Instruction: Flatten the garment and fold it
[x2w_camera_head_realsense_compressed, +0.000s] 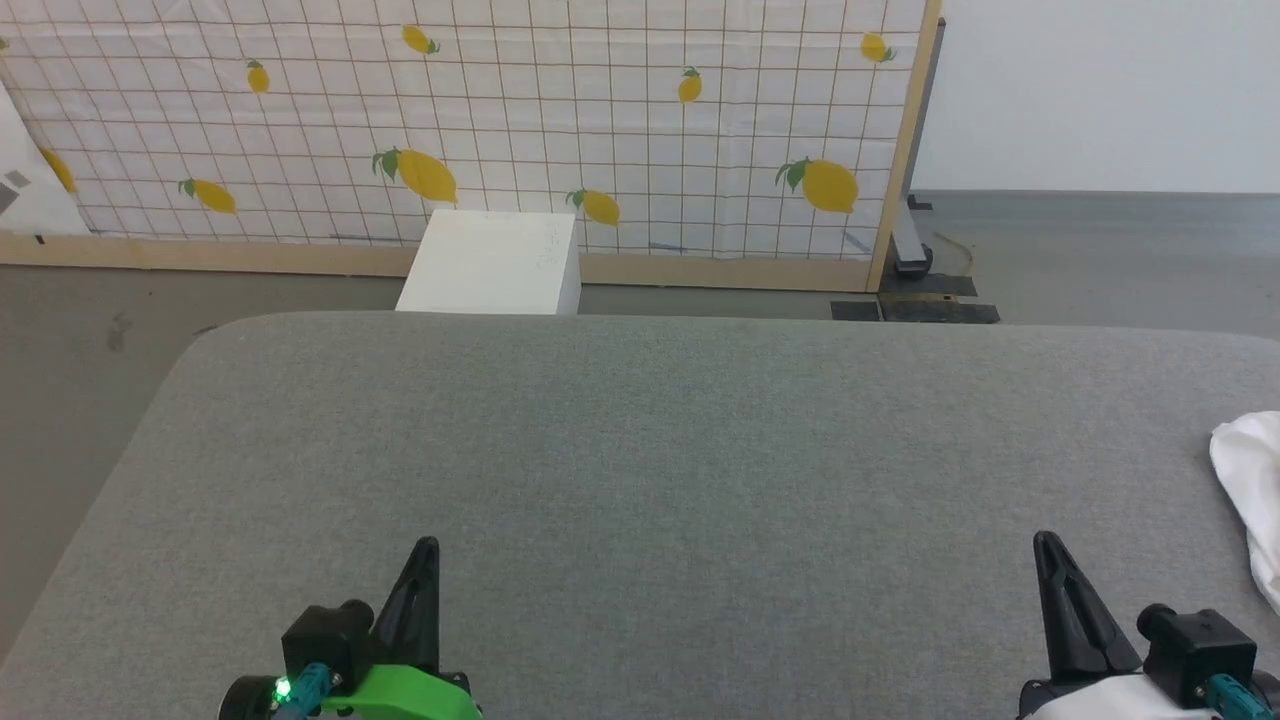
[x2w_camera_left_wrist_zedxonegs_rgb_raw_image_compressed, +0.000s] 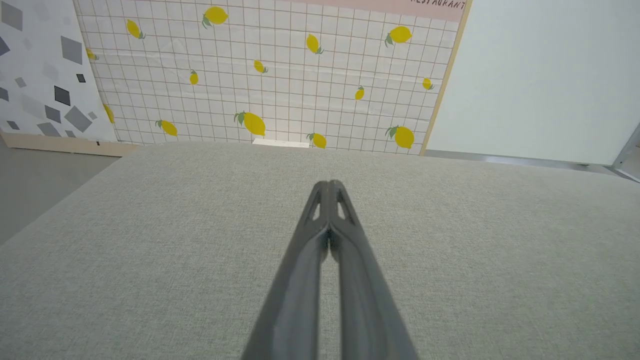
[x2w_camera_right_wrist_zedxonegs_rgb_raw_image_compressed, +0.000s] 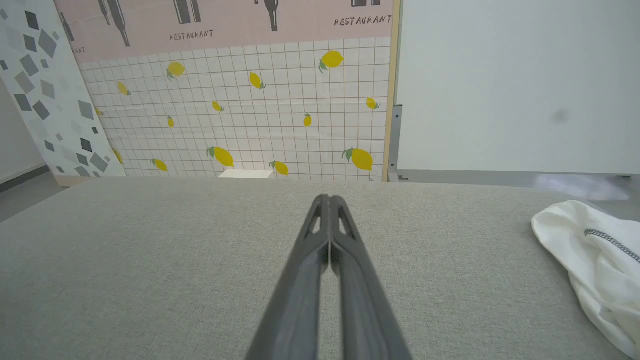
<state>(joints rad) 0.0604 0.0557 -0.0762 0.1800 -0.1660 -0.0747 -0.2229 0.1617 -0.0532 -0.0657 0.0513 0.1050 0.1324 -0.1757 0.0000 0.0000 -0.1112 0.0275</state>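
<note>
Grey woven surface (x2w_camera_head_realsense_compressed: 640, 440): fills the near and middle field of the head view. It has a rounded corner at the far left, and both grippers stand over its near edge.

Left gripper (x2w_camera_head_realsense_compressed: 424, 560): sits at the lower left of the head view, with a green housing at its base. Its two dark fingers (x2w_camera_left_wrist_zedxonegs_rgb_raw_image_compressed: 345, 280) are pressed together at the tips with nothing between them. They point away across bare fabric.

Right gripper (x2w_camera_head_realsense_compressed: 1048, 555): sits at the lower right of the head view. Its fingers are likewise closed tip to tip on nothing, over bare fabric.

Garment (x2w_camera_head_realsense_compressed: 1255, 490): thin white cloth, bunched and crumpled at the right edge of the surface and partly cut off by the frame. It lies to the right of the right gripper and apart from it. A grey stitched seam (x2w_camera_right_wrist_zedxonegs_rgb_raw_image_compressed: 612, 242) shows in the right wrist view.

White box (x2w_camera_head_realsense_compressed: 490, 265): stands on the floor (x2w_camera_head_realsense_compressed: 80, 330) just beyond the far edge of the surface, at the foot of the panel.

Lemon-print panel (x2w_camera_head_realsense_compressed: 600, 110): an upright white grid pattern with yellow lemons in a pale wooden frame, standing behind the box.
</note>
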